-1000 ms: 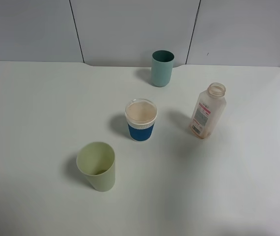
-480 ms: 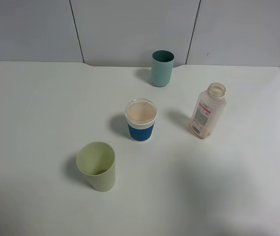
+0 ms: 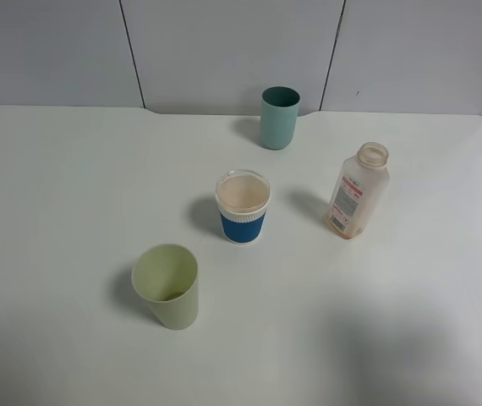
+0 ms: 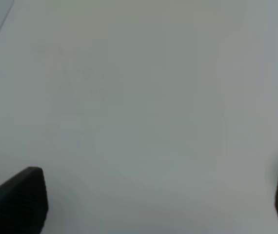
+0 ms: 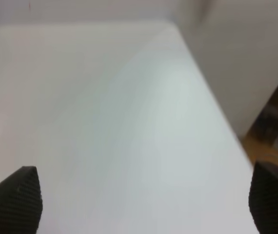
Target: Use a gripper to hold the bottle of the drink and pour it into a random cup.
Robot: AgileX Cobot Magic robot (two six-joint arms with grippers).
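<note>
The bottle of the drink [image 3: 358, 191] stands upright and capless at the right of the table, with a white-and-pink label and a little brown liquid at its bottom. The teal cup [image 3: 279, 117] stands at the far middle, near the wall. Neither gripper shows in the exterior high view. In the left wrist view my left gripper [image 4: 153, 200] is open over bare table, its fingertips [image 4: 17, 200] wide apart. In the right wrist view my right gripper [image 5: 141, 200] is open and empty over the table near its right edge, its fingertips [image 5: 12, 200] wide apart.
A blue-sleeved white cup [image 3: 243, 207] stands mid-table, left of the bottle. A pale green cup [image 3: 167, 286] stands nearer the front left. The table's right edge [image 5: 212, 102] drops off to the floor. A wall runs along the back.
A faint shadow on the front right of the table has shifted toward the near edge. The cups and bottle have not moved.
</note>
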